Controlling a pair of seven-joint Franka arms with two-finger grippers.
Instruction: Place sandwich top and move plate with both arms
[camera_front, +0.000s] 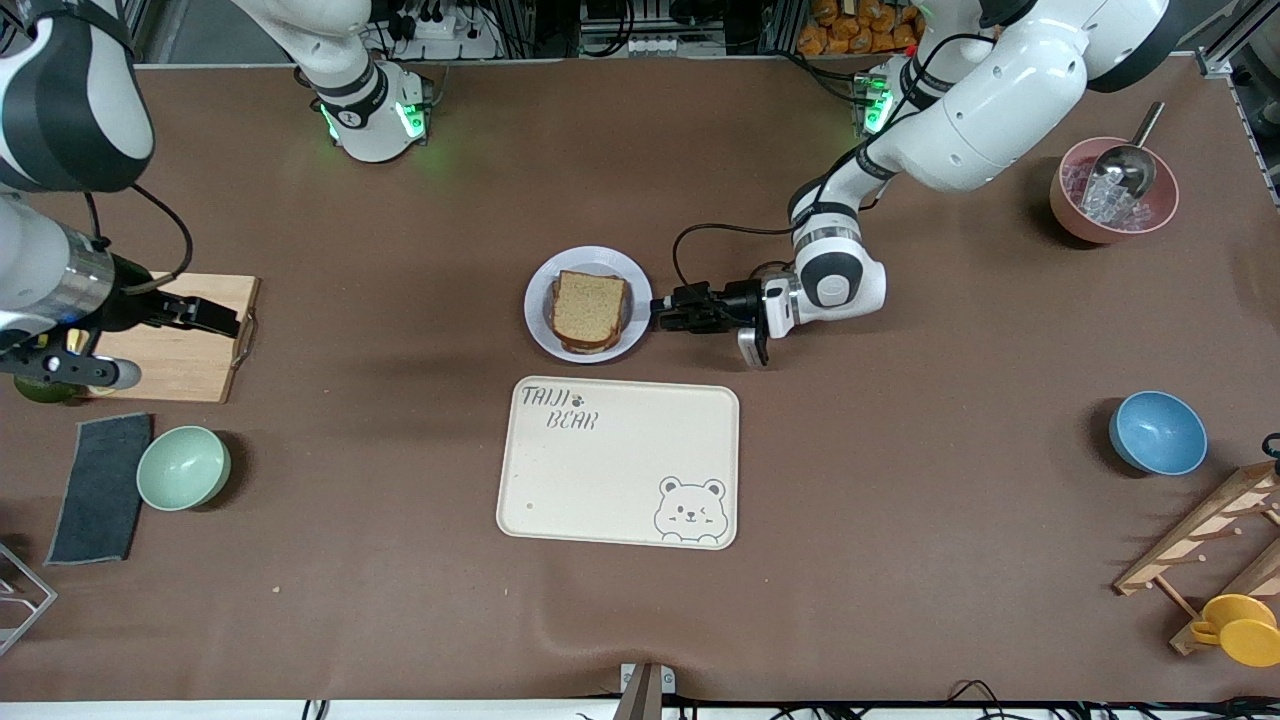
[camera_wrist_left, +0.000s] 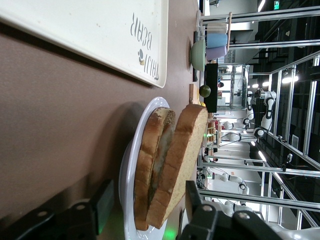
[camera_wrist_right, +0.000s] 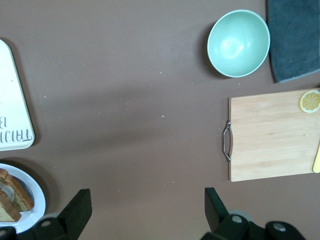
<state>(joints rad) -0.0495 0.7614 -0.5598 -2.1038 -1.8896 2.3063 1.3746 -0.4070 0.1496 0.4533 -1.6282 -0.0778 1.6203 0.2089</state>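
Note:
The sandwich top (camera_front: 590, 307), a speckled brown bread slice, lies on the lower slice on the pale plate (camera_front: 535, 300), which stands farther from the front camera than the cream tray (camera_front: 618, 462). My left gripper (camera_front: 662, 312) is low at the plate's edge on the left arm's side, lying level and open. In the left wrist view its fingers (camera_wrist_left: 105, 205) stand either side of the plate rim (camera_wrist_left: 131, 170) and the sandwich top (camera_wrist_left: 180, 160), one near the table, one above the bread. My right gripper (camera_front: 215, 318) is open and empty over the wooden cutting board (camera_front: 190, 345).
A green bowl (camera_front: 183, 467) and grey cloth (camera_front: 100, 487) lie near the cutting board. A blue bowl (camera_front: 1157, 432), a pink bowl of ice with a scoop (camera_front: 1113, 190), a wooden rack (camera_front: 1210, 540) and a yellow cup (camera_front: 1240, 628) are at the left arm's end.

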